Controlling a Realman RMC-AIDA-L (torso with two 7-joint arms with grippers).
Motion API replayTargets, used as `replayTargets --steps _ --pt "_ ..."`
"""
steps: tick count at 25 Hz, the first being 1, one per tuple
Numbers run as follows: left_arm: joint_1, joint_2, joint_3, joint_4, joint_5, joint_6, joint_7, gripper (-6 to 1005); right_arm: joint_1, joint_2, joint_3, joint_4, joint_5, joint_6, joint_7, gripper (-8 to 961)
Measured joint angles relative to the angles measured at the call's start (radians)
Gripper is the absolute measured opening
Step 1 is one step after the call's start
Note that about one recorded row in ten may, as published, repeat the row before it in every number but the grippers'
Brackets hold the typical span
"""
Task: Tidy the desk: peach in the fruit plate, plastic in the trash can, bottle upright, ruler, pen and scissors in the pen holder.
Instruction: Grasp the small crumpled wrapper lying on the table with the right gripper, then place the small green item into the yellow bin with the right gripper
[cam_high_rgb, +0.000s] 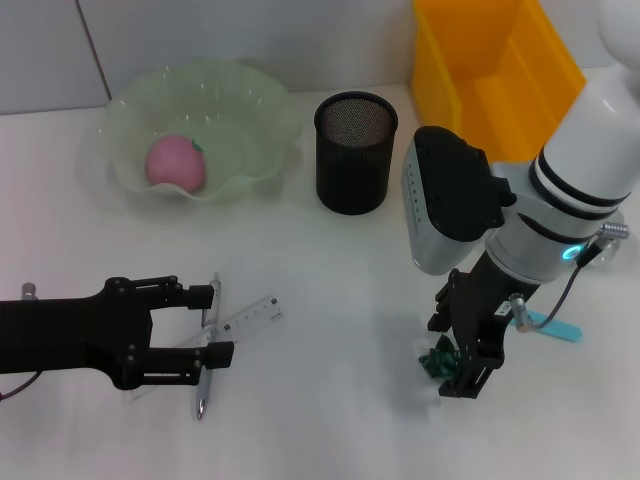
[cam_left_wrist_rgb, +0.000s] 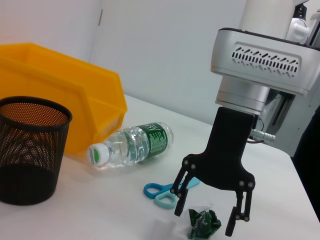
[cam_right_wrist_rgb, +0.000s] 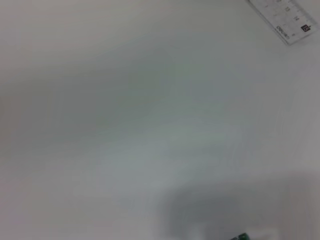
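We log the right gripper (cam_left_wrist_rgb: 210, 216) low over the desk, jaws spread wide and straddling the crumpled green plastic (cam_left_wrist_rgb: 204, 223); the wad sits between the fingertips, and we cannot tell whether they touch it, so nothing is held yet. The scissors (cam_left_wrist_rgb: 164, 193) lie just behind this claw, the bottle (cam_left_wrist_rgb: 131, 145) on its side farther back, and the yellow bin (cam_high_rgb: 497, 73), which we take for the trash can, well beyond. The left gripper (cam_high_rgb: 212, 324) is also open, its fingers bracketing the pen (cam_high_rgb: 207, 345) and the ruler (cam_high_rgb: 226, 334), which lie crossed under its tips; no grasp is visible there either. The mesh holder (cam_high_rgb: 355, 151) stands well ahead of that claw and looks empty from above. The peach (cam_high_rgb: 177, 162) is already in the fruit plate (cam_high_rgb: 263, 110), so we count that step done. Outstanding in our judgement: plastic to the bin, bottle upright, then ruler, pen and scissors into the holder. Roughly one step of six is complete, with the plastic pickup apparently in hand.
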Motion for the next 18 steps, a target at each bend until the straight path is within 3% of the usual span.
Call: replayTargets --steps 13,18 --pt "0.001 -0.003 -0.008 0.0 0.0 0.0 0.002 802 0.001 0.001 -0.017 0.025 -0.011 0.042 -0.002 647" --pt "-0.001 -0.003 -0.012 0.0 0.0 0.0 0.002 802 -0.001 0.001 -0.007 0.016 -0.007 0.04 -0.002 513"
